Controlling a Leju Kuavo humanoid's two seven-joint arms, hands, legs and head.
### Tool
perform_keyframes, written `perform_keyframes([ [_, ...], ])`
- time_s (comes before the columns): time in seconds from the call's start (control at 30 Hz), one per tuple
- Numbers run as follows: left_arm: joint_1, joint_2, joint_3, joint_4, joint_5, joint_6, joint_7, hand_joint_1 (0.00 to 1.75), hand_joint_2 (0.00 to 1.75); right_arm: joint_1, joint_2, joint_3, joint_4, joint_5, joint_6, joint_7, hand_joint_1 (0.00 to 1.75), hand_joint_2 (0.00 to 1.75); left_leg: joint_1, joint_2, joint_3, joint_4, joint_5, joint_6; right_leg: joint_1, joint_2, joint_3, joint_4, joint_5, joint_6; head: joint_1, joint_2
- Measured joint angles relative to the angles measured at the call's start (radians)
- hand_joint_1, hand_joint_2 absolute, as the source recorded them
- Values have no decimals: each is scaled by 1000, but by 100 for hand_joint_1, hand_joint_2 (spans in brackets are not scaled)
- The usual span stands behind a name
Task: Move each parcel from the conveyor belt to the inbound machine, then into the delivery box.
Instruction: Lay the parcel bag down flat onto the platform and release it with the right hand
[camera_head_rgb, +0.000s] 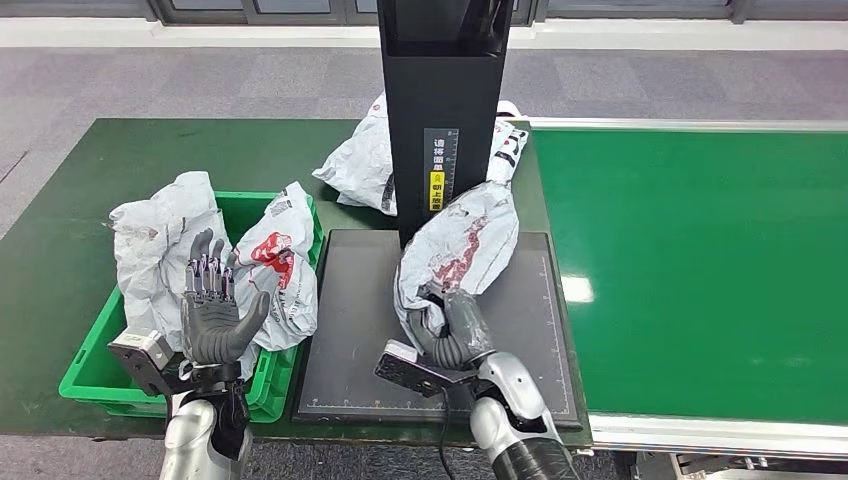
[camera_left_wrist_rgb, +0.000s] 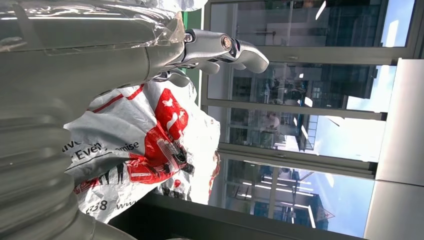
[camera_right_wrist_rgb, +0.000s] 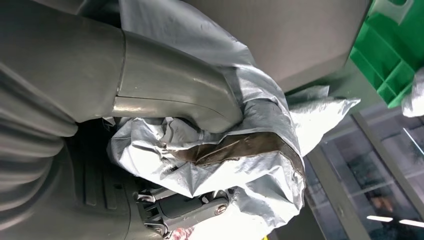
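Gripping the crumpled grey plastic parcel with red print (camera_head_rgb: 460, 250), our right hand (camera_head_rgb: 450, 335) has thumb and fingers wrapped round its lower end; the bag is held above the dark flat scanning plate of the inbound machine (camera_head_rgb: 340, 330), leaning toward the black upright column (camera_head_rgb: 443, 110) ahead of the hand. So we judge this parcel is mid-scan, box step left. Our left hand (camera_head_rgb: 212, 310) is raised, palm up, fingers apart, holding nothing, over the green plastic delivery crate (camera_head_rgb: 90, 375). Two white crumpled parcels already sit there, one (camera_head_rgb: 155, 245) left of that hand, one (camera_head_rgb: 285, 265) just right. Another grey-white bag (camera_head_rgb: 360, 165) lies beyond the column. The green conveyor belt (camera_head_rgb: 700, 270), right of our right hand, looks bare.
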Motion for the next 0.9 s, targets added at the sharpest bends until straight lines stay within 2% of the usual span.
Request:
perform_keyframes([
  [0.13,-1,0,0,6,4,2,-4,0,175,-3,1,1,19,-2,8,13,0,175,0,0,0,0,0,0,0,0,0,0,0,0,0,0],
  [0.4,-2,1,-1,19,8,8,-9,0,175,-4,1,2,38,-28,3,15,0,175,0,0,0,0,0,0,0,0,0,0,0,0,0,0],
  [0.53,-2,1,-1,20,8,11,-10,0,175,0,0,2,29,-93,-26,-42,0,0,0,0,0,0,0,0,0,0,-1,0,0,0,0,0],
  [0.67,-2,1,-1,23,11,16,-13,0,175,17,-3,2,-43,-184,-70,-150,0,0,0,1,0,0,0,0,0,1,-1,0,0,0,0,0],
  [0.8,-3,2,-2,28,16,28,-18,0,175,47,-10,-2,-145,-253,-110,-225,0,175,0,1,0,0,0,0,0,1,-1,0,0,0,0,0],
  [0.9,-3,2,-2,28,17,39,-23,0,175,77,-15,-10,-223,-299,-137,-265,0,175,0,1,0,0,0,0,0,1,-1,0,0,0,0,0],
])
